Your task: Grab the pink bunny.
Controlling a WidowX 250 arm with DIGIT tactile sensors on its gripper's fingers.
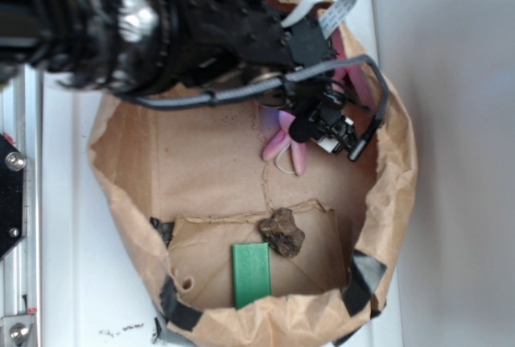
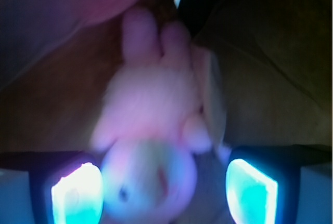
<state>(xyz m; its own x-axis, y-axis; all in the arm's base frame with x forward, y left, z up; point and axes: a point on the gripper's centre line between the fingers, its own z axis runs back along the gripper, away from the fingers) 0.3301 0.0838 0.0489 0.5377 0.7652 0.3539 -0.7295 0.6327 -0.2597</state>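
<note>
Brown paper is forming the work area: a wide, crumpled paper bag (image 1: 129, 202) with rolled-down walls is lying on a white surface (image 1: 68, 226), and black tape patches (image 1: 366, 278) are reinforcing its lower rim. Inside the bag, the small soft pink plush bunny (image 1: 283, 139) is lying on the paper floor near the upper right wall, directly beneath the black robot arm (image 1: 161, 17). In the exterior view, only the long pink ears and a thin white loop are showing below the arm; the rest of the toy is hidden by the arm.

The black gripper (image 1: 334, 134) is hanging over the bunny, just beside the bag's right wall. In the wrist view, the bunny (image 2: 151, 130) is lying between the two fingers (image 2: 75, 193), with its white face at the bottom of the picture and its legs pointing away toward the top. The jaws are standing apart, one on each side of the toy's head, with a visible gap on the right side; no finger is pressing the plush. That view is blurred, so finer contact cannot be confirmed.

Well apart from the bunny, a dark brown rock-like lump (image 1: 282, 233) is resting near the lower middle of the bag floor, and a flat green rectangular block (image 1: 252, 274) is lying just beside it, toward the lower rim.
</note>
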